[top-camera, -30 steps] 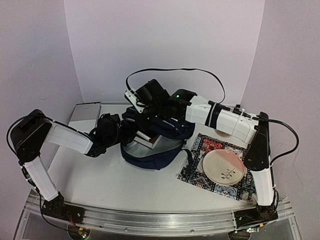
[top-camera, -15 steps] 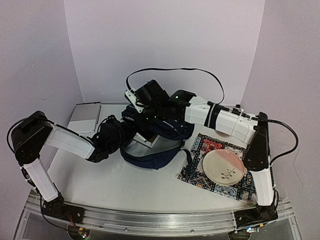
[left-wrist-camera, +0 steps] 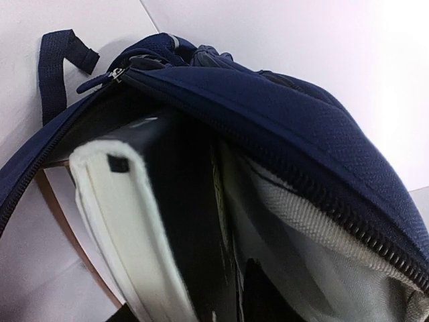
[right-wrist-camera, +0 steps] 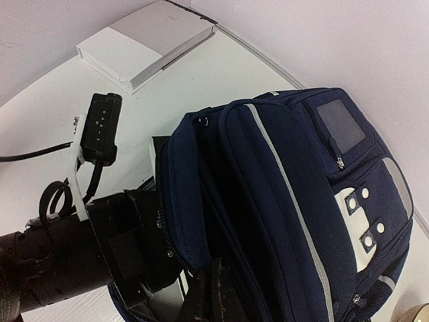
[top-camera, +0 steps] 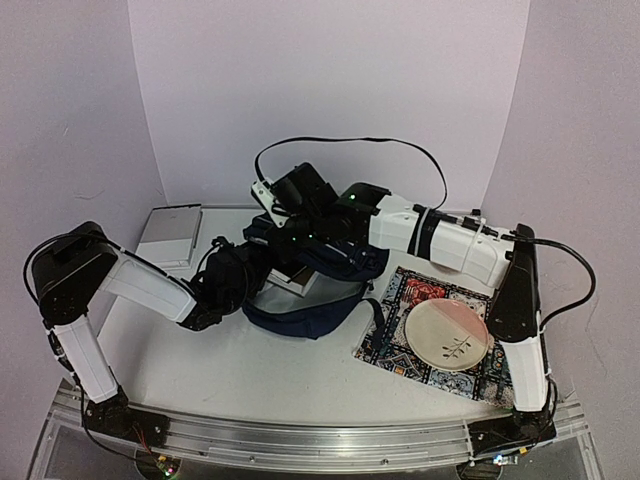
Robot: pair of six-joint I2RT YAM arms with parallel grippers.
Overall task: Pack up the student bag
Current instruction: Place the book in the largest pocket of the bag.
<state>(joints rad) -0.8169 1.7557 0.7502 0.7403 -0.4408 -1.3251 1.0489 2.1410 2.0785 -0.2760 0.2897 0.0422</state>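
Note:
The navy student bag [top-camera: 318, 312] lies in the middle of the table with its mouth open toward the left. My right gripper [top-camera: 293, 232] reaches over from the right and is shut on a fold of the bag's upper lip [right-wrist-camera: 201, 221], with its fingers [right-wrist-camera: 216, 295] pinched together. A book [left-wrist-camera: 134, 215] with a black cover and white pages stands partway inside the bag [left-wrist-camera: 288, 114]. My left gripper [top-camera: 245, 276] is at the mouth. Its jaws stand apart astride the book [top-camera: 293, 281], one finger [left-wrist-camera: 263, 295] inside against the grey lining.
A flat grey-and-white notebook [top-camera: 170, 232] lies at the back left, also in the right wrist view [right-wrist-camera: 147, 43]. A patterned mat [top-camera: 395, 352] with a pale plate [top-camera: 447, 335] sits to the right of the bag. A loose bag strap [left-wrist-camera: 57, 64] trails on the table.
My left gripper has stayed at the bag's mouth, with the book about as far in as before. The right gripper has held the bag's lip without moving.

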